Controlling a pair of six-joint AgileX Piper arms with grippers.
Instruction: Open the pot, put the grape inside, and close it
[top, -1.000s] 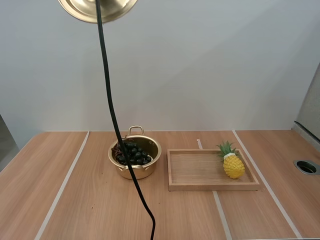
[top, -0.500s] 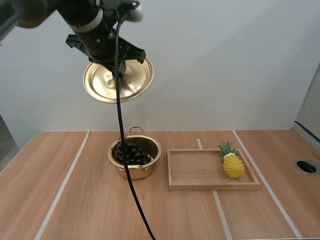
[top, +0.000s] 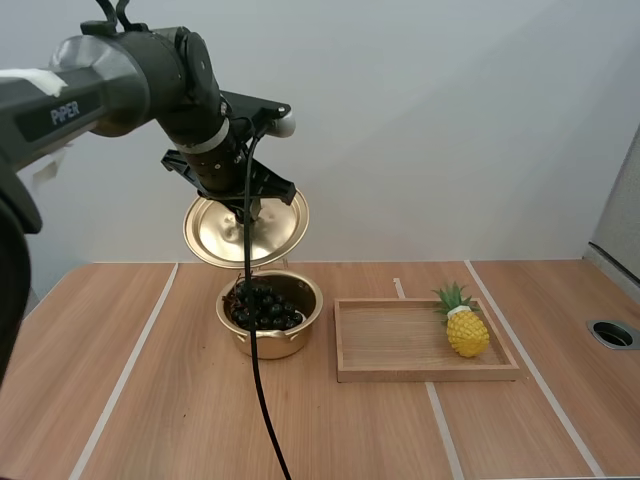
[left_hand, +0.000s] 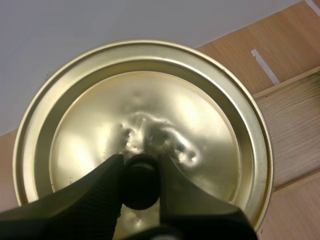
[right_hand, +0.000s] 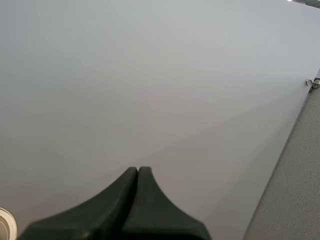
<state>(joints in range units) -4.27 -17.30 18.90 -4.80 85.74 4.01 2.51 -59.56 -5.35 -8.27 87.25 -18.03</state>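
The golden pot (top: 270, 315) stands open on the table with the dark bunch of grapes (top: 264, 305) inside it. My left gripper (top: 247, 208) holds the golden lid (top: 246, 229) tilted in the air just above and behind the pot. From the left wrist the black fingers (left_hand: 102, 187) pinch the lid's dark knob (left_hand: 141, 181) at the middle of the lid (left_hand: 145, 125). My right gripper (right_hand: 137, 172) is shut on nothing, its fingers together as one wedge against a plain grey wall.
A wooden tray (top: 425, 340) lies right of the pot, with a yellow toy pineapple (top: 465, 325) at its right end. A round hole (top: 612, 334) sits in the table at the far right. The tray's edge (left_hand: 295, 135) shows beside the lid.
My left arm has come down from the top of the view with the lid, from high above to just over the pot. The pot and grapes have not moved.
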